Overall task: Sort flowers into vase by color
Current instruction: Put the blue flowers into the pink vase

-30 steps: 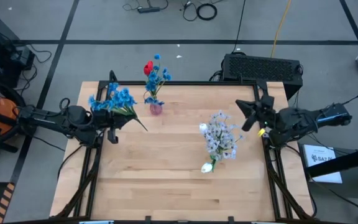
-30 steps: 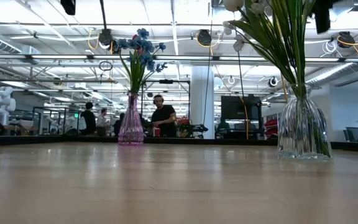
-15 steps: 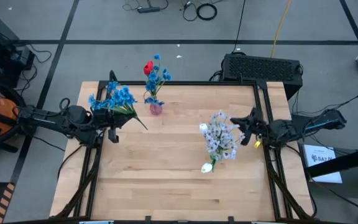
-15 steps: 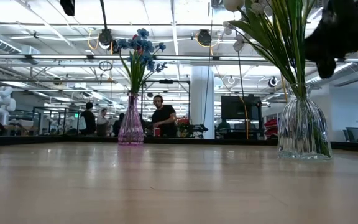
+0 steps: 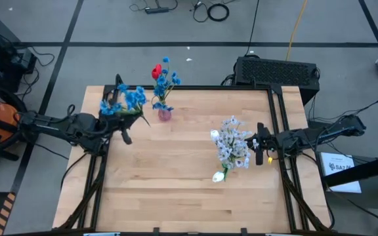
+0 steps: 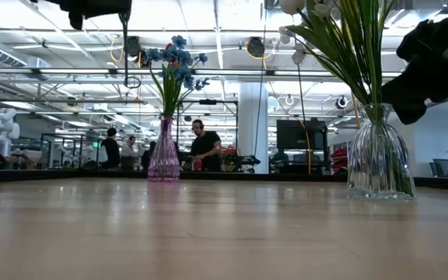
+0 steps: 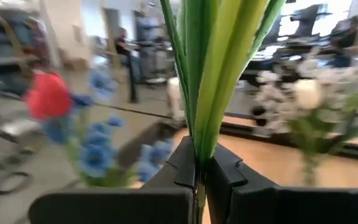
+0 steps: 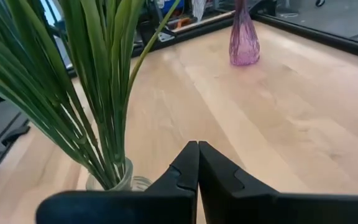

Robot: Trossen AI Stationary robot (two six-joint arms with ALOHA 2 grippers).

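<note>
My left gripper is shut on a spray of blue flowers, held in the air just left of the pink vase. That vase stands near the far edge and holds blue sprays and a red tulip. My right gripper is shut and empty, close to the right of the clear vase. The clear vase holds pale white sprays and white tulip buds. In the right wrist view, my right gripper is beside the clear vase's green stems. My left gripper pinches the blue spray's bundle of green stems and leaves between its two fingers. The fingers lie across the stems. The spray is lifted clear of the table, and its blossoms lie on the far side of the gripper.
Bare wooden tabletop stretches across the middle and the near side. A black frame rail runs round the table's edges. A black box sits beyond the far right corner. People stand in the room behind the table.
My right gripper has come down and moved toward the near edge and the left, up to the clear vase. My left gripper has carried the blue spray rightward toward the pink vase and turned it, so the stems' free end has swung toward the far edge.
</note>
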